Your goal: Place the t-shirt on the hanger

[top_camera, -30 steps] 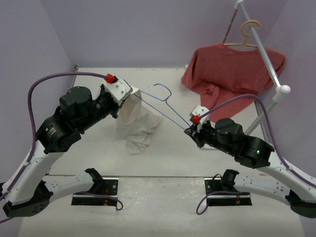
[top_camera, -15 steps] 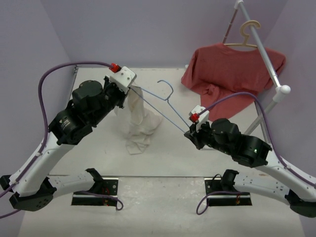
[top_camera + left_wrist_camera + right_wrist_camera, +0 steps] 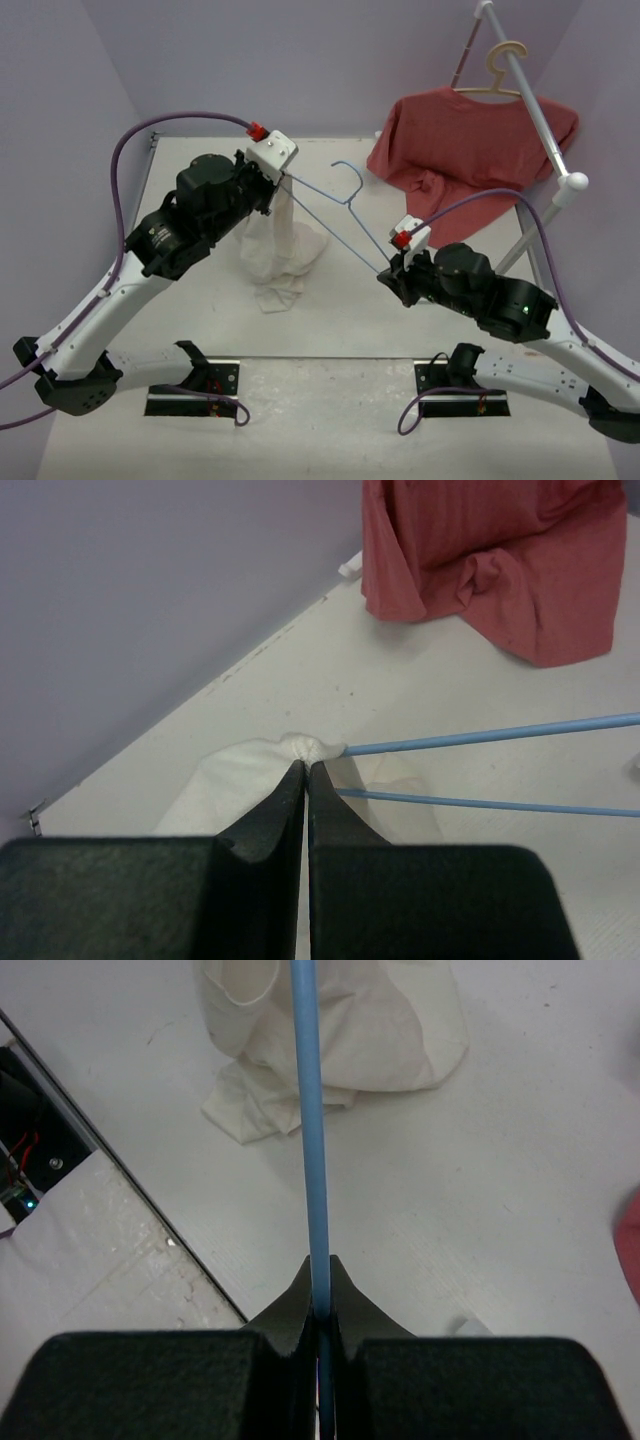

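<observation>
The cream-white t-shirt (image 3: 280,240) hangs from my left gripper (image 3: 283,178), which is shut on a pinch of its fabric (image 3: 308,748); its lower part lies crumpled on the table. The light-blue wire hanger (image 3: 335,215) stretches from the shirt's top to my right gripper (image 3: 385,272), which is shut on its wire (image 3: 310,1140). One end of the hanger goes into the shirt beside my left fingertips (image 3: 345,748). The hook (image 3: 350,172) points toward the back. The shirt also shows in the right wrist view (image 3: 340,1030).
A red t-shirt (image 3: 465,140) hangs on a beige hanger (image 3: 500,65) from a white rack (image 3: 545,130) at the back right. It also shows in the left wrist view (image 3: 500,550). Lilac walls close the back and sides.
My left gripper has moved right and back, carrying the shirt's top along the hanger. The right gripper and the hanger have shifted slightly to the right.
</observation>
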Controlling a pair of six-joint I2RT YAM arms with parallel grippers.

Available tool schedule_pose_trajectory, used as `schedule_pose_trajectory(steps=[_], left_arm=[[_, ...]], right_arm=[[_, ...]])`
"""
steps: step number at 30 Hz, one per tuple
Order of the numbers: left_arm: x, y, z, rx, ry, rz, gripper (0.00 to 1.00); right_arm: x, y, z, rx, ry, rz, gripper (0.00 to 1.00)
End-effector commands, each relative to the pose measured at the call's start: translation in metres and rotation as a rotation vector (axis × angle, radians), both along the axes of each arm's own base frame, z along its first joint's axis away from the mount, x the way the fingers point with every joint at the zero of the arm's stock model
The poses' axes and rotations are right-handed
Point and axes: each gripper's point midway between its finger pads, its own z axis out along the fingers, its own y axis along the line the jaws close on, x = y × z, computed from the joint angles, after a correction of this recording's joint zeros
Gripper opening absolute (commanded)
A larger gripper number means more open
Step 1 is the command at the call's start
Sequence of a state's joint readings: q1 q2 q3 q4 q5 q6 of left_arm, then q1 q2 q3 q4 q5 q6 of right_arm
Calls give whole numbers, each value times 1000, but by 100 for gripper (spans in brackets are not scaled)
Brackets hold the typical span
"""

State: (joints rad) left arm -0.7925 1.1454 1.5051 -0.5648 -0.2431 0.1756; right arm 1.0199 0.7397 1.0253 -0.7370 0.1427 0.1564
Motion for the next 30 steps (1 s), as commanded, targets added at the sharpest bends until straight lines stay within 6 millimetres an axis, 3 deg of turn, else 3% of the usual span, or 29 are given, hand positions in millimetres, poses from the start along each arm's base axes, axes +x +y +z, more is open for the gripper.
schedule_pose_trajectory(steps=[1,4,8,11,14,20,28,30], left_arm=[[-7,-16,17,-77,-8,-79,0],[-12,-20,24,-102,-25,-113,0],[-14,-14,36,-87,-63,-111,0],[-18,-2,41,-44,-75,-97,0],[-32,-10,41,-43,-70,-189,0],[-70,-53,37,-150,-11,-482,0],[-103,-73,25,-152,56,-699,0],[-113,-78,23,-156,80,-764,0]], right_arm=[[13,16,17,50,-35,-11,0],[4,34,12,61,-18,87,0],[-22,61,15,125,-25,312,0],[-23,57,8,101,-50,332,0],[-27,56,13,127,-91,365,0],[-2,78,41,222,-173,292,0],[12,96,28,317,-276,302,0],[19,100,43,410,-333,271,0]])
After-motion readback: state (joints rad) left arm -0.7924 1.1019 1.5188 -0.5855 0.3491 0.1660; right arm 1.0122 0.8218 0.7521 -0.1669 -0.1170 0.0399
